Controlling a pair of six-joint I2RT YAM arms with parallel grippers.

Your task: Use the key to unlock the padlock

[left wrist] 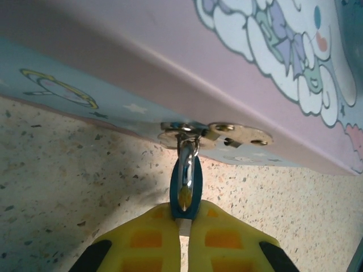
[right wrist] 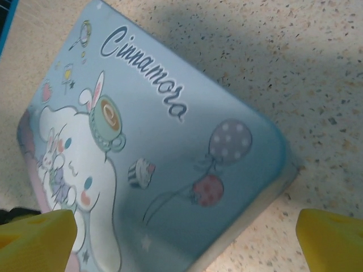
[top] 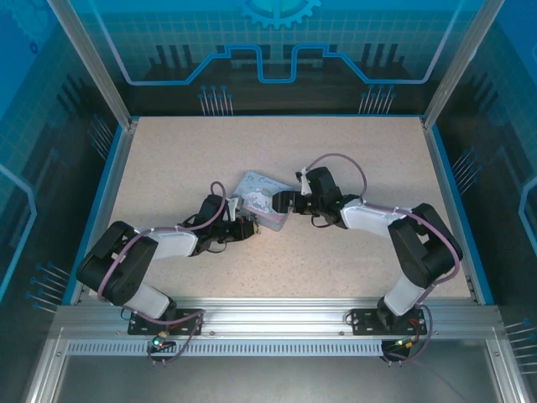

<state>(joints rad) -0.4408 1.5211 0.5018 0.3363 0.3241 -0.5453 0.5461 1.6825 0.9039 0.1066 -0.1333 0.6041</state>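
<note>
While the left claw (left wrist: 182, 224) is clenched on the lower end of what seems to be the tiny shiny metal padlock (left wrist: 185, 175), that lock sits straight ahead of its yellow fingertips (left wrist: 147, 235). It is hooked into the metal hasp (left wrist: 218, 133) on the pale blue cartoon-printed rectangular tin (left wrist: 170, 62). The right claw (right wrist: 181, 243) hangs released, fingers spread wide, with the tin's lid directly beneath it.
</note>
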